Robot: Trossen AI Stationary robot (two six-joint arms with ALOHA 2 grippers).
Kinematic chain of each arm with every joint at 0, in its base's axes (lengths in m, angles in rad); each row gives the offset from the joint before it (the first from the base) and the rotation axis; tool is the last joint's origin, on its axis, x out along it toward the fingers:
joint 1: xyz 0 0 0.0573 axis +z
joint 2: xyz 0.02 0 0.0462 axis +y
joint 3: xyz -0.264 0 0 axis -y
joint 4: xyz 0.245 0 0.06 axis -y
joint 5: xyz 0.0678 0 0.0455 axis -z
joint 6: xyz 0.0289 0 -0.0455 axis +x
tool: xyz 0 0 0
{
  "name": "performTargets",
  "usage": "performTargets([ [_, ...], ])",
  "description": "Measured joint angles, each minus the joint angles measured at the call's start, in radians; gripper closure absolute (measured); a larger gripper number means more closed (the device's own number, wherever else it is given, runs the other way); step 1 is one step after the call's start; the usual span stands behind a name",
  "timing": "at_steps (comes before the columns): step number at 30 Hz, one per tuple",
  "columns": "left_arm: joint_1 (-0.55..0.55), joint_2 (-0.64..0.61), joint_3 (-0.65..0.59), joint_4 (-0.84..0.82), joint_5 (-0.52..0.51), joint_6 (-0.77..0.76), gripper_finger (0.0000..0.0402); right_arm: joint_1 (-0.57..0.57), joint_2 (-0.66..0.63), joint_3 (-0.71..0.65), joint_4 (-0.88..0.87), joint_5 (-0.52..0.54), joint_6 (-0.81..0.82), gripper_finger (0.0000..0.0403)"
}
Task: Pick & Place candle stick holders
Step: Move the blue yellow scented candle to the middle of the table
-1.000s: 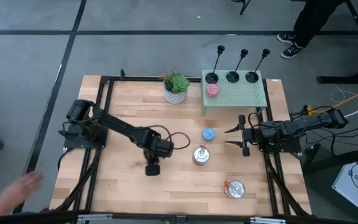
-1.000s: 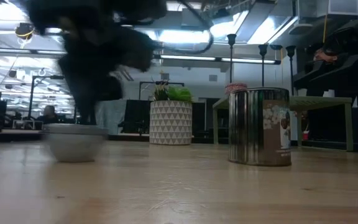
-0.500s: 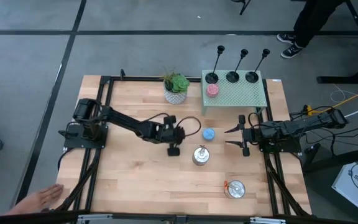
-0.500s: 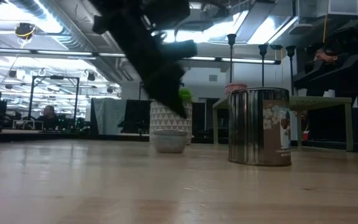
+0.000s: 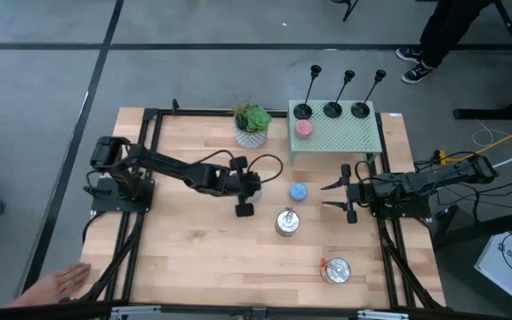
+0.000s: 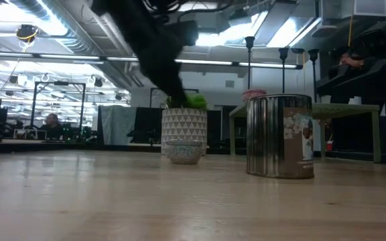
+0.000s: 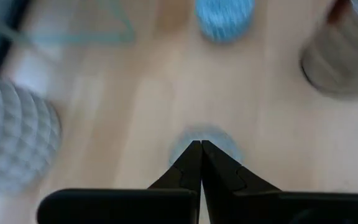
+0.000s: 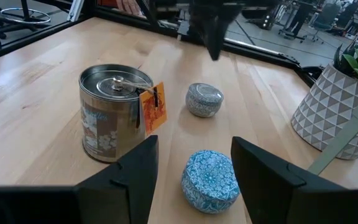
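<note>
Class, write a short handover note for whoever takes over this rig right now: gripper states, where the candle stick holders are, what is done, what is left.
Left gripper: shut, empty, just above the grey candle at mid-table.
Right gripper: open, empty, waiting at the right side, facing the blue candle.
Candle stick holders: all three upright in a row on the green stand at the back, beside the pink candle.
Done: no holder picked up.
Left: pick and place all three.
</note>
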Motion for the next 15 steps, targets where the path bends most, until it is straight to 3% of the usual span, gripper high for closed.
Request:
performTargets([
  [5, -0.011, -0.015, 0.001, -0.179, 0.122, -0.099, 0.0400, 0.000, 0.000, 0.000, 0.000, 0.000, 0.000, 0.0199],
  [15, 0.035, 0.136, 0.002, -0.103, 0.177, -0.088, 0.0401, 0.000, 0.000, 0.000, 0.000, 0.000, 0.000, 0.0199],
])
